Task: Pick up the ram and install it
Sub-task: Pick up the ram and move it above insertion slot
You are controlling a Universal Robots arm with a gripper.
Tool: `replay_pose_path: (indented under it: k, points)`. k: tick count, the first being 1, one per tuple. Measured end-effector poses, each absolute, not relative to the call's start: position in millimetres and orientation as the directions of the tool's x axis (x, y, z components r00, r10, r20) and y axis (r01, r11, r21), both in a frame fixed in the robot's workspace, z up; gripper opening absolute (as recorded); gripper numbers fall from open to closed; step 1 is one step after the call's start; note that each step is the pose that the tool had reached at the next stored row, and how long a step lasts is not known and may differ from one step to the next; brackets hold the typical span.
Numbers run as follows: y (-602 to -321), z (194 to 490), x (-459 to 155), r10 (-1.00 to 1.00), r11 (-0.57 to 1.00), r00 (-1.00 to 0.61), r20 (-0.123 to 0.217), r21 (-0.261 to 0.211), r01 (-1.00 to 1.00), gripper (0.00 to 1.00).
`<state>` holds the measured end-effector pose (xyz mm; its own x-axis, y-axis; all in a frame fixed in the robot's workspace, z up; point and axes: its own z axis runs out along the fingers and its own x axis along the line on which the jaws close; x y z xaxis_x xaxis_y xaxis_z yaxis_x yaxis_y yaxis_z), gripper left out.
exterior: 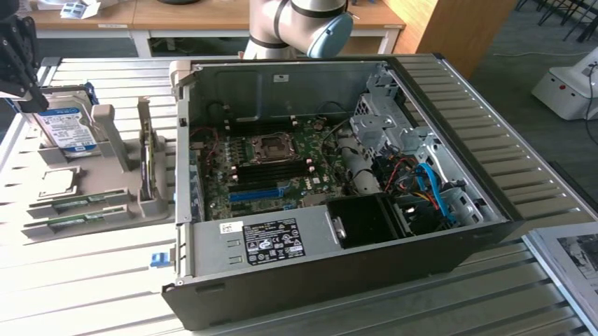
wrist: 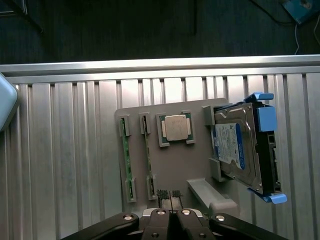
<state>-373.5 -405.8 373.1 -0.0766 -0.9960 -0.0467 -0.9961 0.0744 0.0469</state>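
A ribbed metal table (exterior: 94, 294) is being shared by an open computer case (exterior: 280, 280) and a grey holder tray (wrist: 175, 165). One ram stick (wrist: 148, 155) and a second ram stick (wrist: 126, 160) are being held side by side in the tray, beside the CPU (wrist: 176, 127), their long axes running along the table's ribs. The gripper (wrist: 170, 194) is being pressed together on nothing above the tray's edge.

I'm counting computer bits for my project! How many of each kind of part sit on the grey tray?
Ram sticks: 2
Processor chip: 1
Hard drive: 1
Card standing on edge: 1
Total: 5
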Motion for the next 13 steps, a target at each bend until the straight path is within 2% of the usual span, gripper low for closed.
replay_pose_path:
  k: [11,12,13]
  points:
    - [-405.8,373.0,-373.5,-0.996,0.074,-0.077,-0.047,0.047,-0.996,0.10]
    - [-405.8,373.0,-373.5,-0.996,0.074,-0.077,-0.047,0.047,-0.996,0.11]
    - [-405.8,373.0,-373.5,-0.996,0.074,-0.077,-0.047,0.047,-0.996,0.16]
